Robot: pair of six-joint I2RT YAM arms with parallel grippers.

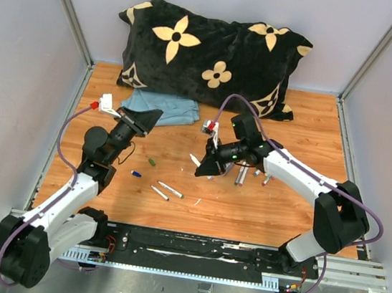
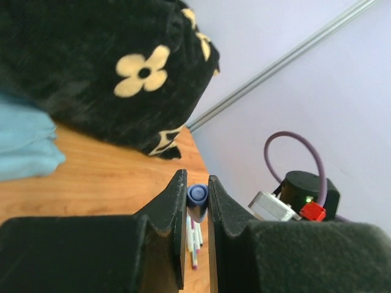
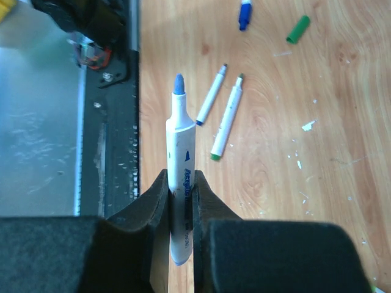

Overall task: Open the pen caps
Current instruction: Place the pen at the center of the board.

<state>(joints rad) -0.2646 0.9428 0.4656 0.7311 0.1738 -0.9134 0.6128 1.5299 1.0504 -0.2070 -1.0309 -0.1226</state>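
In the left wrist view my left gripper (image 2: 196, 186) is raised off the table and shut on a small blue pen cap (image 2: 197, 195), seen end-on between the pads. My right gripper (image 3: 181, 178) is shut on a white pen barrel (image 3: 181, 146) whose bare blue tip (image 3: 178, 83) points toward the table's left side. From above, the left gripper (image 1: 145, 118) is at mid-left and the right gripper (image 1: 205, 166) at centre. On the wood lie a loose green cap (image 1: 151, 161) and a blue cap (image 1: 136, 174), the green cap (image 3: 299, 29) and blue cap (image 3: 245, 13) also showing in the right wrist view.
Two uncapped white pens (image 1: 166, 191) lie side by side near the front. A cluster of more pens (image 1: 249, 174) lies under the right arm. A black flowered pillow (image 1: 208, 54) and a folded blue cloth (image 1: 161, 106) are at the back. A black rail (image 1: 190, 247) runs along the near edge.
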